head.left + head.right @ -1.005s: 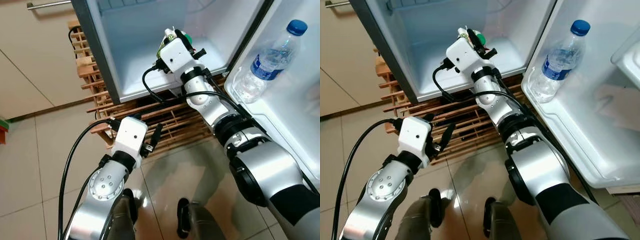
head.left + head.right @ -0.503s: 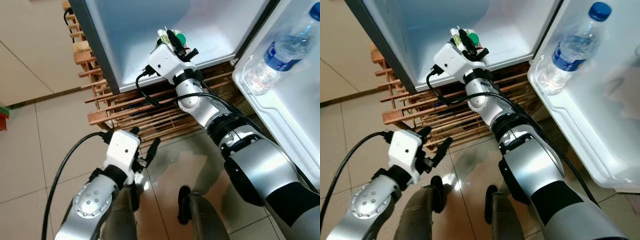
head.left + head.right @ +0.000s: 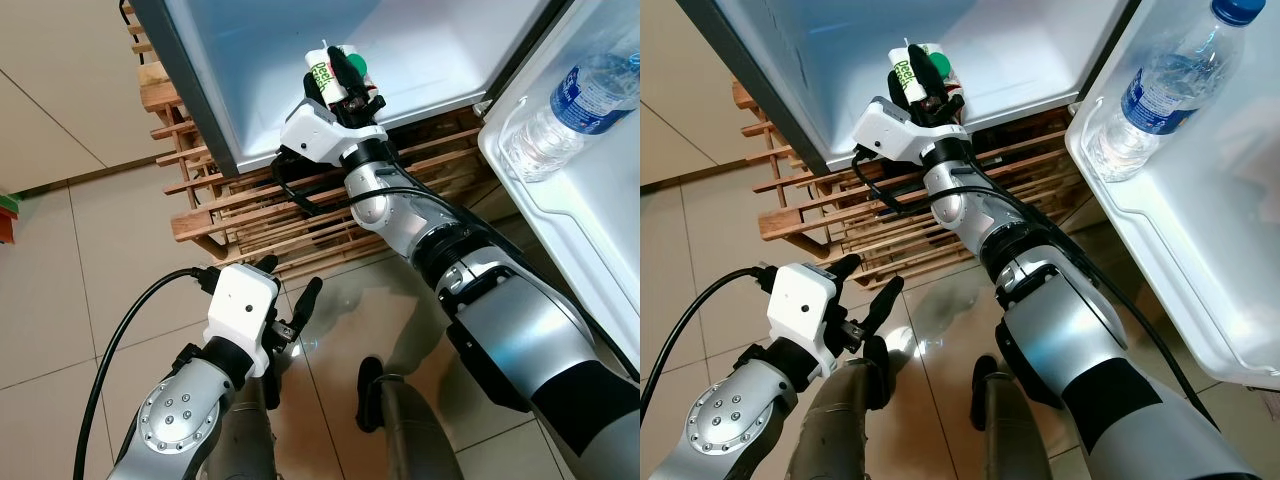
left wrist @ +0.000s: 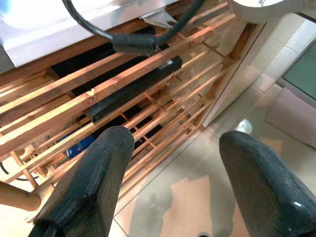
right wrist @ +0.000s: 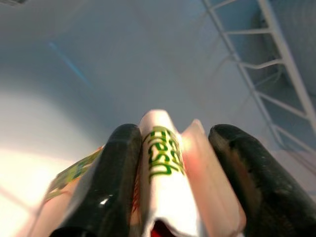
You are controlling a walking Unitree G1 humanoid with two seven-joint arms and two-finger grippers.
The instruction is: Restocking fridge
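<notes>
At twelve o'clock in the head views, just inside the open fridge (image 3: 200,110), sits the carton (image 3: 322,72), white with green lettering and a green cap, pinched between the two black fingers of the right gripper (image 3: 340,78). From the right wrist the fingers (image 5: 116,168) press against both sides of the pack, with the pale fridge wall and a wire rack behind. The arm reaches forward over the cabinet's lower lip, which suggests the pack is being carried in to be set on the fridge floor; it looks not yet released.

Down at seven o'clock the left gripper (image 3: 288,312) hangs low over the tiles with its fingers spread apart and nothing between them, probably kept out of the way while the other arm works. Its wrist camera looks past the fingers (image 4: 94,182) at wooden slats.

Over at two o'clock the door shelf (image 3: 520,190) holds a water bottle (image 3: 565,110), standing upright.

Beneath the fridge is a slatted wooden pallet (image 3: 230,205) that lifts it off the glossy beige tile floor (image 3: 70,250).
</notes>
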